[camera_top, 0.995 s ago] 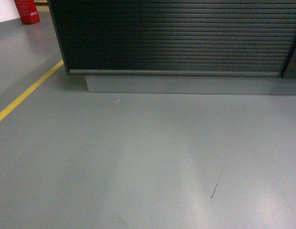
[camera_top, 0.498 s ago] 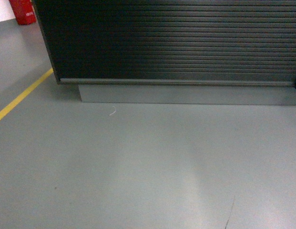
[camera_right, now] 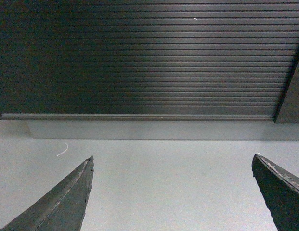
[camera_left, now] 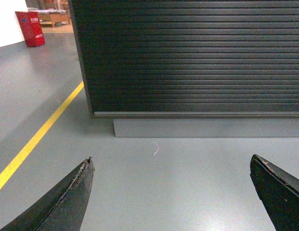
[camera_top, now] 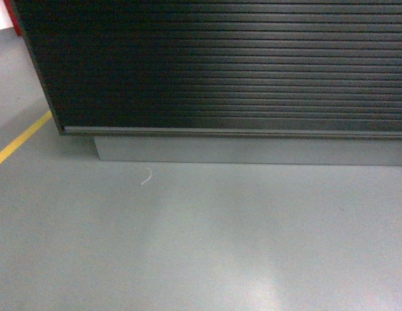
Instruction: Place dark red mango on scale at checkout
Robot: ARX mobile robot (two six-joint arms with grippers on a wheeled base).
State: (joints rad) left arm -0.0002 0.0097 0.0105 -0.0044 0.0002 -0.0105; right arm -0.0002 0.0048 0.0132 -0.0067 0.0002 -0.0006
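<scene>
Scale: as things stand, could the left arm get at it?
Probably not yet. No view shows the scale or the mango; only the checkout ribbed front panel and grey floor are visible. The left gripper hangs open and empty, low in front of the counter's base.

Black checkout [camera_top: 220, 65] front, ribbed in fine horizontal lines with a paler sheen across the middle, on a plain grey plinth [camera_top: 252, 150]. Floor [camera_top: 201, 246] is flat grey, a yellow line [camera_top: 19, 139] slanting along the left. A tiny white curl [camera_top: 146, 176] lies near the plinth. Far left, a red box [camera_left: 30, 28]. Both grippers' fingers [camera_left: 67, 202] dark, worn black
</scene>
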